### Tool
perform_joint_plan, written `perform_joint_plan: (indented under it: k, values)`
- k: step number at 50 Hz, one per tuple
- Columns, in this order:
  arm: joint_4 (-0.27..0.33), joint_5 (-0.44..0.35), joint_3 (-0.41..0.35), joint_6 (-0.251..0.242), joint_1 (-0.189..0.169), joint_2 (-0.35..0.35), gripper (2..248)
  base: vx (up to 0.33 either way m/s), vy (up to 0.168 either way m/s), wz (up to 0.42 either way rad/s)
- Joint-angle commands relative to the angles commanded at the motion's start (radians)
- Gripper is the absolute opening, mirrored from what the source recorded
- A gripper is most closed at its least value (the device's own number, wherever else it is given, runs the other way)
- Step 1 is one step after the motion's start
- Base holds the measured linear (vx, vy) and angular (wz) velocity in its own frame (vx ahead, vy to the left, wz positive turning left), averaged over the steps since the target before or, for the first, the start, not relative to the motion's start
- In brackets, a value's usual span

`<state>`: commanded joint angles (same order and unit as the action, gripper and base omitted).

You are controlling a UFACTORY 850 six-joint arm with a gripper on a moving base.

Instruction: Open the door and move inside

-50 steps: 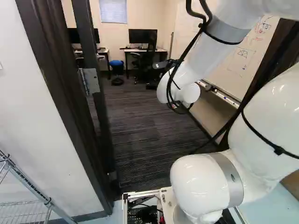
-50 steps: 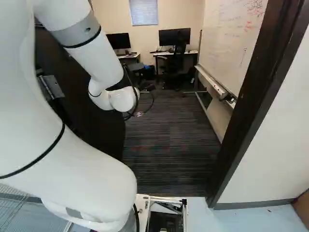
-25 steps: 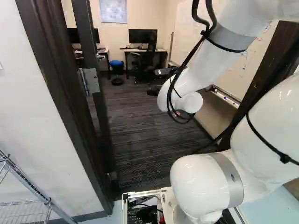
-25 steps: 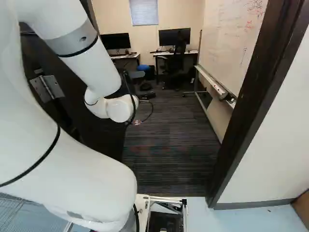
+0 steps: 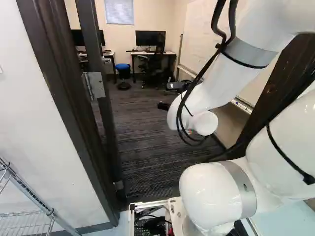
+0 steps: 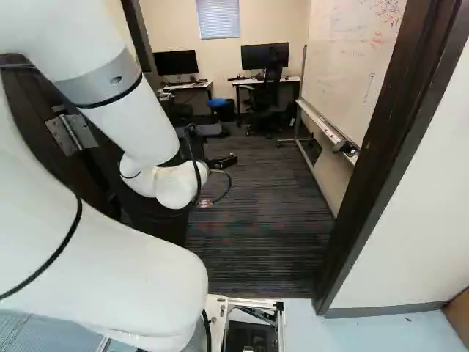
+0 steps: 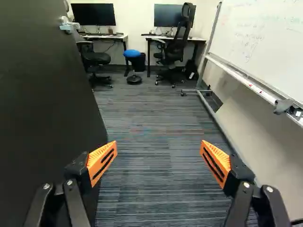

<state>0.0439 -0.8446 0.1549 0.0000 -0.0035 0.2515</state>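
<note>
The arm (image 5: pixel 221 81) is extended through the doorframe (image 6: pixel 388 147). The gripper (image 6: pixel 222 161) is spread wide; carpet (image 7: pixel 156 161) is seen between its orange pads (image 7: pixel 98 158). The door (image 7: pixel 42 109) is swung open alongside. Opposite, a whiteboard (image 7: pixel 265 28) is noted; farther off, a blue-seated stool (image 7: pixel 135 53) and desks (image 7: pixel 201 39).

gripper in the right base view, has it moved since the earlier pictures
Yes, downward in the right base view: the gripper now shows farther below the blue stool than it did a second ago.
</note>
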Motion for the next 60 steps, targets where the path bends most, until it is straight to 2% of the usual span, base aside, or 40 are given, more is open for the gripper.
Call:
perform_joint_plan:
  k: [25,60]
  values:
    - [-0.040,-0.026,-0.062,0.000,0.003,0.026,247,0.000,0.000,0.000]
    - [-0.044,-0.028,-0.068,0.000,0.003,0.028,247,0.015,0.000,0.000]
